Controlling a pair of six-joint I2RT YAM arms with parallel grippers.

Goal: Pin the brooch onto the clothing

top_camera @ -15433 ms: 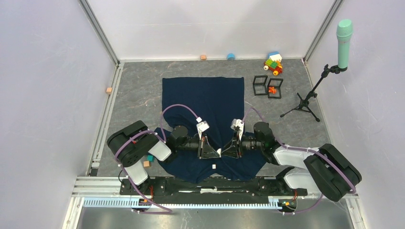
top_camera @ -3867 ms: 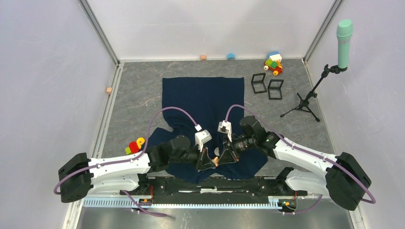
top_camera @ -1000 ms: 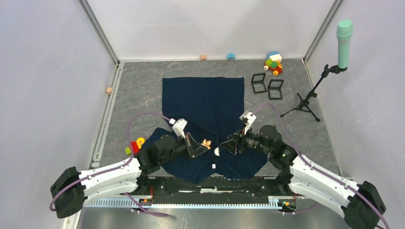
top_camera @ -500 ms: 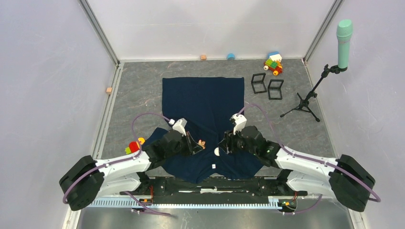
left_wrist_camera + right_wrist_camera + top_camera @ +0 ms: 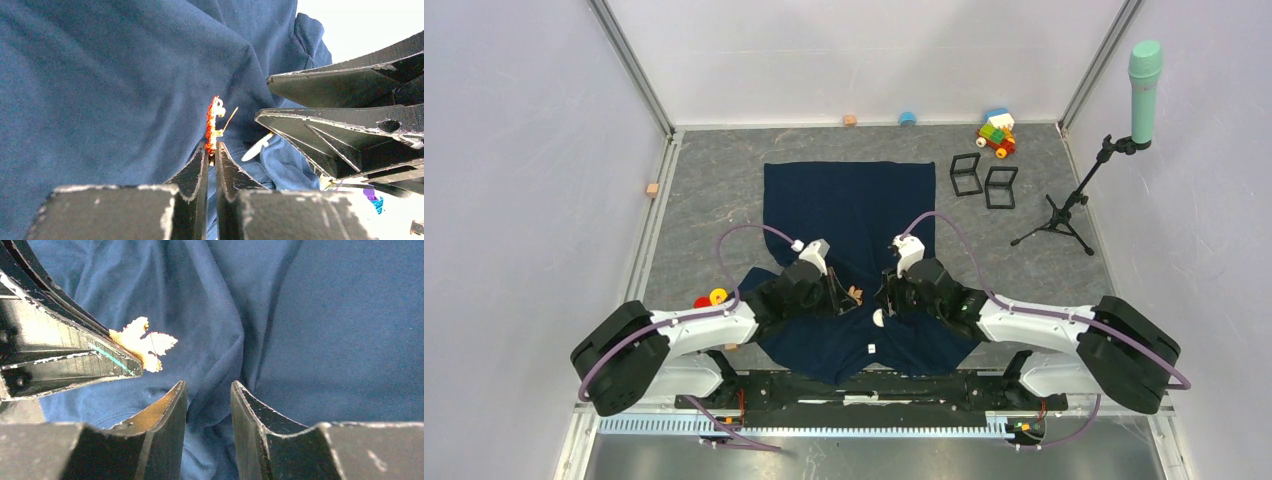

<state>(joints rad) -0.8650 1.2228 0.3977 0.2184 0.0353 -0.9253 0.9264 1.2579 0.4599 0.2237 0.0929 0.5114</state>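
The clothing (image 5: 849, 210) is a navy shirt spread flat on the grey table. The brooch (image 5: 856, 294) is small, orange and leaf-shaped, with a thin pin. My left gripper (image 5: 848, 297) is shut on it and holds it edge-up just above the shirt's lower part; the left wrist view shows the brooch (image 5: 214, 122) sticking out of the gripper (image 5: 212, 149). My right gripper (image 5: 885, 297) faces it from the right, a short gap away. In the right wrist view this gripper (image 5: 208, 387) is partly open over a raised fold of the shirt (image 5: 260, 315), and the brooch (image 5: 142, 342) is up left.
Two black wire frames (image 5: 984, 180), a coloured block toy (image 5: 996, 132) and a microphone stand (image 5: 1064, 205) are at the back right. A red and yellow toy (image 5: 709, 298) lies left of the shirt. Small white bits (image 5: 877, 318) lie on the shirt near my grippers.
Both grippers have drawn in toward each other over the shirt's lower part. The left one carried the brooch to the right. The right one moved left and is closing.
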